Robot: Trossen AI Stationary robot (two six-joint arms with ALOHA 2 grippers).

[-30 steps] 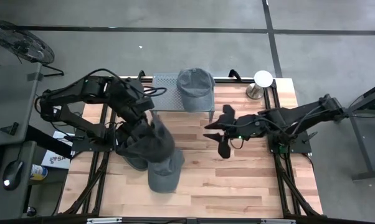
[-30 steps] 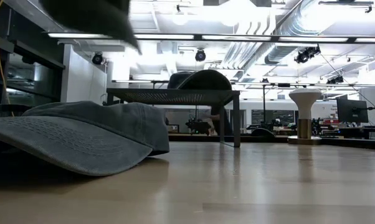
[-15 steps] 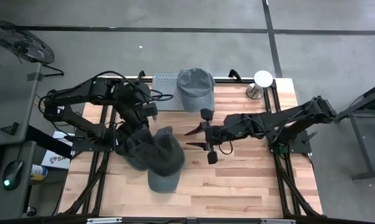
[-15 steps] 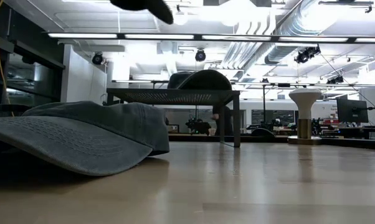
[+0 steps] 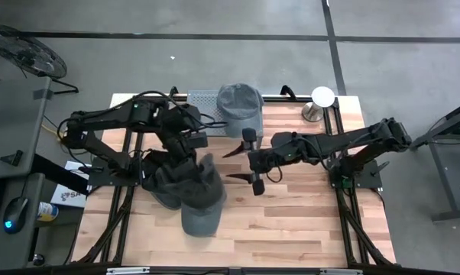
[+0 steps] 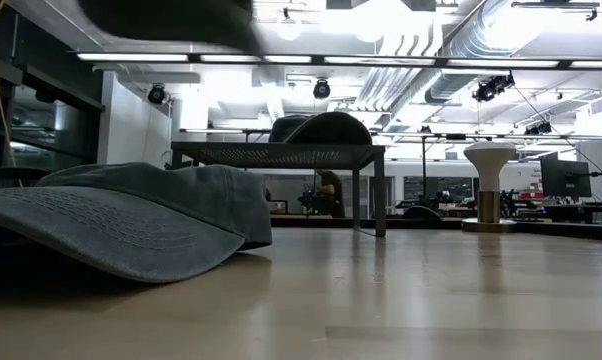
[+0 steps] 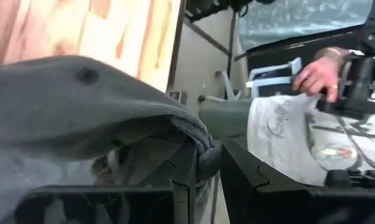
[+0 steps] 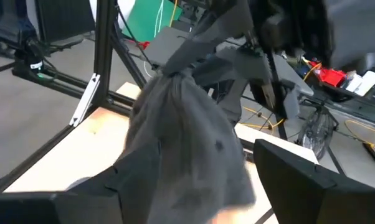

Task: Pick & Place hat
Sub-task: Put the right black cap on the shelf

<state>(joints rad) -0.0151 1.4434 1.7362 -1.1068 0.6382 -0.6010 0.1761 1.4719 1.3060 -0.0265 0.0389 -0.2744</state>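
Observation:
A dark grey hat [image 5: 193,182] hangs from my left gripper [image 5: 197,150] above the table's left half. It also shows in the right wrist view [image 8: 190,134], and in the left wrist view as a grey crown [image 7: 75,106]. My right gripper [image 5: 247,160] is open, level with the hanging hat on its right side, fingers spread and apart from it. A lighter grey hat [image 5: 199,219] [image 6: 131,215] lies brim-down on the table below. A third hat [image 5: 240,109] [image 6: 321,128] sits on a mesh rack [image 5: 203,103]. My left gripper is shut on the dark grey hat's rolled lower edge [image 7: 203,155], pinched between the two fingers [image 7: 184,171]. The fingers come from above, pointing down. The hat is lifted clear and hangs slack below the gripper, bunched at the hold [image 8: 169,71].
A white round-topped stand [image 5: 322,98] [image 6: 489,180] is at the far right corner. The mesh rack [image 6: 281,152] stands on legs at the far edge. A darker shape [image 5: 163,198] lies beside the lighter hat. Bare wood [image 5: 291,221] fills the near right. A person's hand [image 7: 315,71] shows beyond the table.
My right gripper has moved toward the table's left, closing on the hanging hat, and stays open. My left gripper has shifted toward the table's right and near edge, carrying the dark hat with it; the hat swings below. The hat on the table has stayed put.

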